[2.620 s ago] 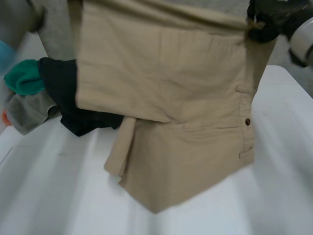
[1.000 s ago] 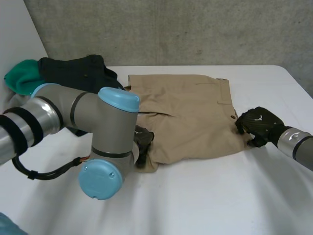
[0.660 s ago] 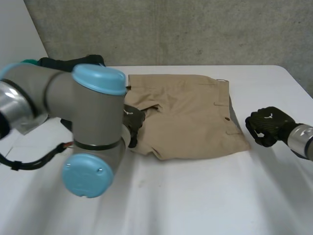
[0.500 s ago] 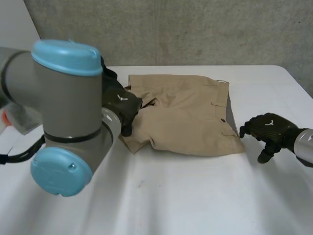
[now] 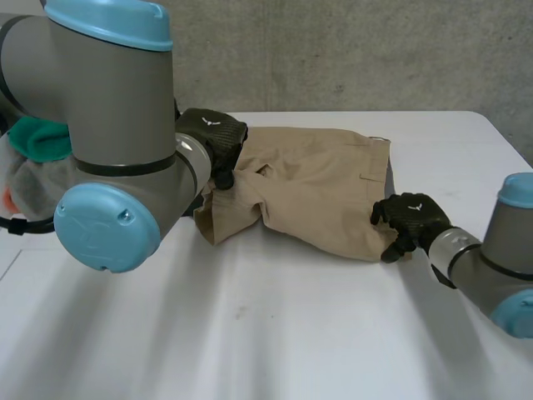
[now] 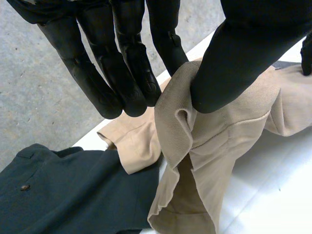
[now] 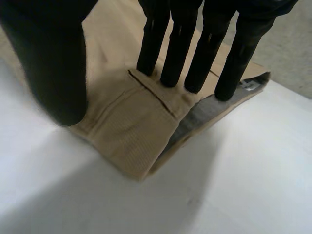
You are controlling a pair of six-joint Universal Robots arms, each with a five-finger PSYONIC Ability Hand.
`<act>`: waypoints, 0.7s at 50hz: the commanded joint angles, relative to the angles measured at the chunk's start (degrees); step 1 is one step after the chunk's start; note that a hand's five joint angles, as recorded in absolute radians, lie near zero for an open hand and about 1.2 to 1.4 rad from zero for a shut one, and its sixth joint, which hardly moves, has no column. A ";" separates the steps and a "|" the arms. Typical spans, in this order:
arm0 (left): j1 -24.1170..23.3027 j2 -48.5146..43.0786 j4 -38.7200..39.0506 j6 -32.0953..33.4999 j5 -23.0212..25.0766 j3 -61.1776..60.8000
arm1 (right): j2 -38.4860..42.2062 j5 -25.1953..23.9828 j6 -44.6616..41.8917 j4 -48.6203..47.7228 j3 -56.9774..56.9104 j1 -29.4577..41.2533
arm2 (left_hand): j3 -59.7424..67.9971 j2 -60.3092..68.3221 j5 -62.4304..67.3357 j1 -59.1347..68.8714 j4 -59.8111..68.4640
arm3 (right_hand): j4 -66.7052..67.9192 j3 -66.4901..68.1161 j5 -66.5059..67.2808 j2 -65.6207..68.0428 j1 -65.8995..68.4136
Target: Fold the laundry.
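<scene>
Shorts lie across the middle of the table, with one hand at each end.

The wall stands behind the table; a pile of laundry lies at the table's left end, behind the left arm; a buttoned garment lies just beside the shorts' left end, touching it; the left hand is at that left end, a fold of cloth between thumb and fingers; the right hand is at the near right corner, fingertips on the waistband, thumb at the cloth's edge.
</scene>
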 commanded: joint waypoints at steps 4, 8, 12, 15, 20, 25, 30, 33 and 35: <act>1.04 0.11 -0.90 -1.23 0.03 -0.71 | -0.11 4.69 -0.26 -0.44 -2.27 1.07 | 12.27 12.35 13.37 13.46 11.37 | 39.39 38.49 39.38 38.42 38.48; 1.65 1.51 -3.88 -1.06 0.12 -4.57 | -5.64 2.06 -2.89 4.39 -0.25 -0.68 | 12.27 12.35 13.37 13.46 11.37 | 39.39 38.49 39.38 38.42 38.48; 2.18 4.50 -9.42 0.43 1.78 -11.42 | -13.72 -1.81 -14.03 15.01 1.25 -4.37 | 12.27 12.35 13.37 13.46 11.37 | 39.39 38.49 39.38 38.42 38.48; 2.18 7.66 -13.90 4.03 5.74 -18.45 | -18.22 -3.57 -26.51 27.22 1.77 -7.62 | 12.27 12.35 13.37 13.46 11.37 | 39.39 38.49 39.38 38.42 38.48; 1.22 12.84 -17.33 7.29 13.12 -28.56 | -21.30 -4.28 -44.27 46.74 3.18 -10.44 | 12.27 12.35 13.37 13.46 11.37 | 39.39 38.49 39.38 38.42 38.48; -1.33 15.22 -17.69 7.55 15.77 -32.97 | -22.44 -6.12 -51.77 54.94 3.97 -10.36 | 12.27 12.35 13.37 13.46 11.37 | 39.39 38.49 39.38 38.42 38.48; -2.65 14.53 -17.34 7.99 12.35 -31.13 | -19.74 -7.70 -50.28 54.32 0.47 -10.36 | 12.27 12.35 13.37 13.46 11.37 | 39.39 38.49 39.38 38.42 38.48; -1.61 11.38 -14.89 9.13 8.84 -25.97 | -17.35 -8.05 -46.86 53.80 -3.39 -10.27 | 12.27 12.35 13.37 13.46 11.37 | 39.39 38.49 39.38 38.42 38.48; -0.55 8.82 -12.34 10.01 7.25 -21.92 | -14.28 -7.88 -40.37 51.78 -8.49 -10.36 | 12.27 12.35 13.37 13.46 11.37 | 39.39 38.49 39.38 38.42 38.48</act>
